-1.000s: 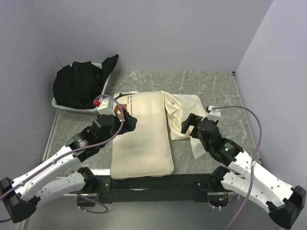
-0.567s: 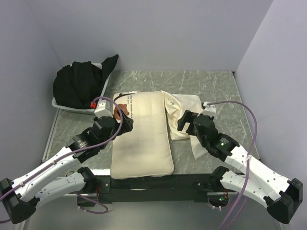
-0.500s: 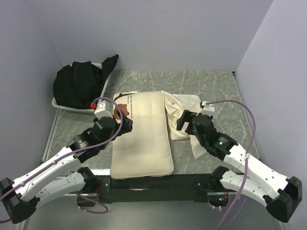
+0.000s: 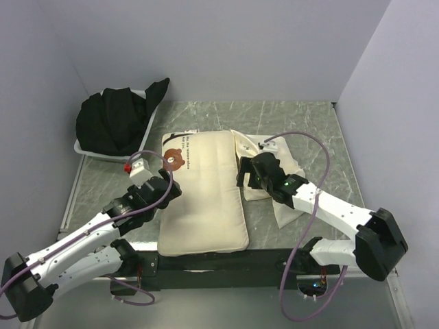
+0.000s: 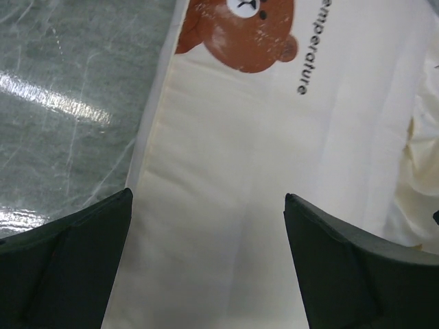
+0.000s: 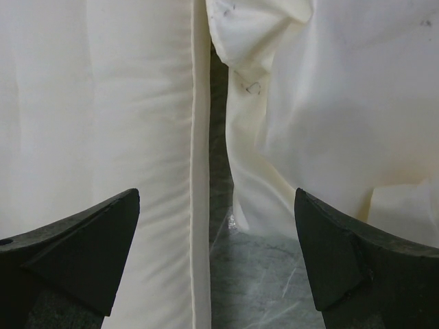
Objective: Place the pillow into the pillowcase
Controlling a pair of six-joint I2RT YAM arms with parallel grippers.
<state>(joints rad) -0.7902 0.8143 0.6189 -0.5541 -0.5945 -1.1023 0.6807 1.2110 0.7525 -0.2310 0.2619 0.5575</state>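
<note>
The pillow (image 4: pixel 204 199) lies flat on the worktop (image 4: pixel 309 123), about in the middle. It runs lengthwise from the near edge toward the back wall. Its near end reaches the worktop's near edge, and the end with the brown bear print (image 4: pixel 173 162) and black lettering points away from the arms. It is entirely outside the pillowcase (image 4: pixel 273 148).

The pillowcase is a limp, wrinkled heap of cream cloth on the right half of the worktop. It sits just beside the pillow's right long edge, alongside the far half of the pillow. The right wrist view shows a narrow strip of bare worktop between the two in the foreground. Farther up that view, a fold of the pillowcase comes against the pillow's seam.

A bundled black cloth (image 4: pixel 116 118) fills a shallow white tray (image 4: pixel 94 152) at the back left corner, well apart from the pillow.

The right gripper (image 6: pixel 217 195) hangs over the gap between the pillow's right edge and the pillowcase. Its fingers (image 6: pixel 75 247) are spread wide with nothing between them, one above the pillow and the other above the pillowcase.

The left gripper (image 5: pixel 208 199) is above the pillow's left long edge, a little nearer than the bear print. Its jaws are also wide apart and empty, straddling that edge with the pillow's cream surface showing between them. Whether either gripper touches the fabric below it cannot be told.

A purple cable (image 4: pixel 312 147) loops above the right arm.
</note>
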